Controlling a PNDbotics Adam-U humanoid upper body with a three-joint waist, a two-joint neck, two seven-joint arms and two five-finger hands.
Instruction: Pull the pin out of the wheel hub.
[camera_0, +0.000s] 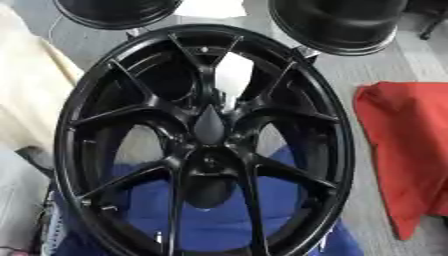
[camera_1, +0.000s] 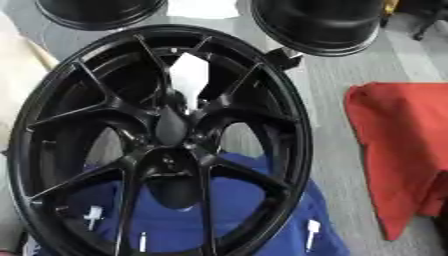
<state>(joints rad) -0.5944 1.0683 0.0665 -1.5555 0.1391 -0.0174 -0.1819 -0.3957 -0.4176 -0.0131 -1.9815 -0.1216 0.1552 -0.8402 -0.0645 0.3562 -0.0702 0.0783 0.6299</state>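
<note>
A large black multi-spoke wheel (camera_0: 114, 75) lies flat, close in front of me, and fills most of both eye views. At its hub (camera_0: 208, 155) a dark, teardrop-shaped piece (camera_0: 208, 125) points up and toward me; it may be the pin, but I cannot make it out against the black spokes. Neither of my hands shows in either view.
A blue cloth (camera_0: 219, 220) with small white tags (camera_1: 312, 227) lies behind and below the wheel. A red cloth (camera_0: 407, 145) lies on the grey floor at right, a cream cover (camera_0: 26, 100) at left. Two more black rims (camera_0: 118, 12) (camera_0: 337, 25) stand at the top.
</note>
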